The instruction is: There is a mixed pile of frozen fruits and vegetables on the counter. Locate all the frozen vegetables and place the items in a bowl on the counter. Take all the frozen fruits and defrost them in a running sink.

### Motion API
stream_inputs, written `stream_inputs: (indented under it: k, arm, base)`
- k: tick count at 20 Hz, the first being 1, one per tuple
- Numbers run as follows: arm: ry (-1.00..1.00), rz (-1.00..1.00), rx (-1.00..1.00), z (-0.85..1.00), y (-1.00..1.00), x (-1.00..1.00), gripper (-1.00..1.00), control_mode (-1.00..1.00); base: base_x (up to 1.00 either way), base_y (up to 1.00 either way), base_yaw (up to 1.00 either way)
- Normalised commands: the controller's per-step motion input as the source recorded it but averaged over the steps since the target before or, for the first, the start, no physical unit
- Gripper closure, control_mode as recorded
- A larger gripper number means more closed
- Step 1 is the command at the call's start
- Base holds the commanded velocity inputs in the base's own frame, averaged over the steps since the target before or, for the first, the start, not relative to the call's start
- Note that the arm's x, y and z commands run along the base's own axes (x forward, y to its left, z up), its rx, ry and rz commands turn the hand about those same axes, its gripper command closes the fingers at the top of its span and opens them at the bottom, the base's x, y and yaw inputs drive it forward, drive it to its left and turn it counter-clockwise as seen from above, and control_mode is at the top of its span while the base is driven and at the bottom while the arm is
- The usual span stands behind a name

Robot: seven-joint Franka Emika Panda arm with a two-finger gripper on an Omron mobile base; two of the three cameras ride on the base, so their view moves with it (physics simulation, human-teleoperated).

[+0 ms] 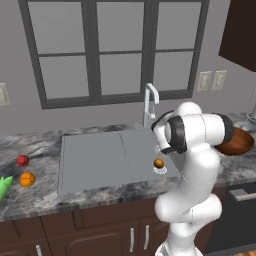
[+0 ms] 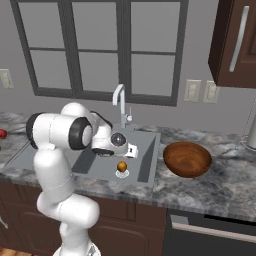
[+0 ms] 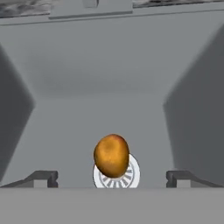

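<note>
A brownish orange ball point(image 3: 112, 155) of the frozen fruits rests on the round drain point(image 3: 133, 176) of the sink point(image 1: 100, 155); the base views show it too point(image 1: 158, 163) point(image 2: 121, 166). My gripper point(image 3: 111, 179) hangs just above it, open, its fingertips point(image 3: 43, 178) standing wide on either side with nothing between them. From the right base view the gripper point(image 2: 131, 151) sits over the basin. On the counter at far left lie a red ball point(image 1: 22, 160), a bright orange ball point(image 1: 27, 179) and the green pointed vegetable point(image 1: 4, 186). The wooden bowl point(image 2: 187, 159) stands right of the sink.
A tall gooseneck tap point(image 2: 120, 100) rises behind the basin, close to my arm. A plain grey surface takes up the sink's left half. The counter edge point(image 2: 200, 202) runs along above dark cabinets. A dark wall cabinet point(image 2: 235, 40) hangs at upper right.
</note>
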Motion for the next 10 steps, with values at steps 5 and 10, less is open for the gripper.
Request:
stream_inputs:
  k: [5, 10]
  arm:
    - [0.00, 0.07, 0.00, 0.90, -0.01, -0.11, -1.00, -1.00]
    - [0.06, 0.08, 0.00, 0.89, 0.00, -0.17, -1.00, -1.00]
  base:
    - [0.00, 0.00, 0.00]
    - [0.00, 0.00, 0.00]
